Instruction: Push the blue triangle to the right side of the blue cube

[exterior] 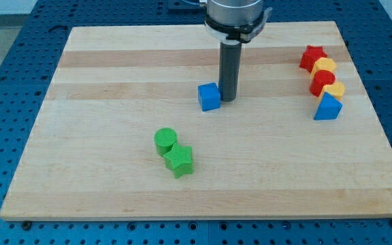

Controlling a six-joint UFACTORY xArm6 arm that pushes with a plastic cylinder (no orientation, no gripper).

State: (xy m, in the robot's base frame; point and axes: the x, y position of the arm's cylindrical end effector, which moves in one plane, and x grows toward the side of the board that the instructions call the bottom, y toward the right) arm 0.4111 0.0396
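Nearest, a green star-shaped block (180,160) touches a green cylinder block (165,140) on the pale wooden board (101,170). My tip (228,100), fingerless, stands just right of the blue cube (209,96). Far right, the blue triangle block (327,107) ends a red-and-yellow row.

A pale wooden board (101,170) with lighter and darker grain bands is seen, laid on a blue perforated table (12,68). The rod is dark grey, its tip (228,100) at 3 o'clock of a blue cube (209,96). A blue triangle (327,107), two yellow blocks (324,66) (333,90), a red star-like block (312,56) and a red rounded block (322,80) are shown. A green cylinder (165,140) and a green star (180,160) are ridged.
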